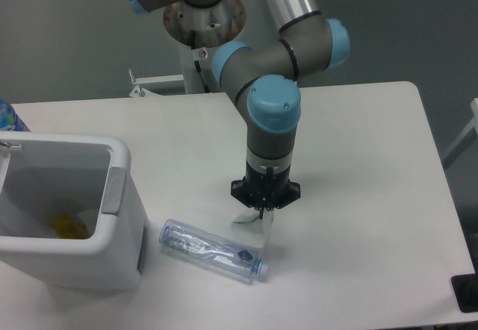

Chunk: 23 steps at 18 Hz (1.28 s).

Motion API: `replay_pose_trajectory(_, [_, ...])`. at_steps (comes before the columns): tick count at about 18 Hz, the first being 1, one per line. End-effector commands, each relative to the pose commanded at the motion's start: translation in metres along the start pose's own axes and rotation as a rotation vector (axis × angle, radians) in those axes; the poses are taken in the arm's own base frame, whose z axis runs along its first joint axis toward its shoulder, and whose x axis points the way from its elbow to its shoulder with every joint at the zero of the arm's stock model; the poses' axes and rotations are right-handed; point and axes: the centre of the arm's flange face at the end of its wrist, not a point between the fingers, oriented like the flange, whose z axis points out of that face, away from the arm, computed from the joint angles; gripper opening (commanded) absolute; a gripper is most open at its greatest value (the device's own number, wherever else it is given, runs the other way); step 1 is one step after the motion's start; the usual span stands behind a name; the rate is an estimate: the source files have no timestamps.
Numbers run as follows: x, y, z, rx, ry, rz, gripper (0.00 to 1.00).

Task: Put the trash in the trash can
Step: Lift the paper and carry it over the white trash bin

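A white table (358,143) stands on a grey floor (67,39). A blue-and-white object (9,116) shows at the left edge, cut off. A black thing (467,293) sits at the table's right front corner.

Smooth matt white table (358,158), thick white plastic trash can (119,218) with a dull grey tab, clear shiny crinkled plastic bottle (213,249), thin crumpled white paper wrapper (254,228), shiny silver metal arm tube, smooth blue plastic caps
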Motion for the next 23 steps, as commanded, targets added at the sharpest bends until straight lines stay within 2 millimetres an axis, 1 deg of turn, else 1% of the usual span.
replay_pose_trajectory(2, [0.007,-0.01,-0.013,0.041,0.024,-0.011,0.0])
replay_pose_trajectory(6, [0.028,-0.031,-0.063,0.153,0.074,-0.056,0.0])
replay_pose_trajectory(7, [0.034,-0.036,-0.08,0.188,0.089,-0.066,0.0])
replay_pose_trajectory(8, [0.04,-0.037,-0.092,0.214,0.112,-0.074,0.0])
replay_pose_trajectory(11, [0.058,-0.044,-0.11,0.265,0.19,-0.06,0.0])
replay_pose_trajectory(12, [0.067,-0.044,-0.119,0.278,0.199,-0.054,0.0])
replay_pose_trajectory(13, [0.081,-0.046,-0.123,0.284,0.222,-0.052,0.0])
replay_pose_trajectory(14, [0.089,-0.047,-0.131,0.301,0.248,-0.058,0.0])
replay_pose_trajectory(16, [0.096,-0.049,-0.146,0.329,0.298,-0.081,0.0])
replay_pose_trajectory(20, [0.103,-0.046,-0.165,0.355,0.325,-0.1,0.0])
replay_pose_trajectory(23, [0.11,-0.046,-0.169,0.352,0.34,-0.136,0.0])
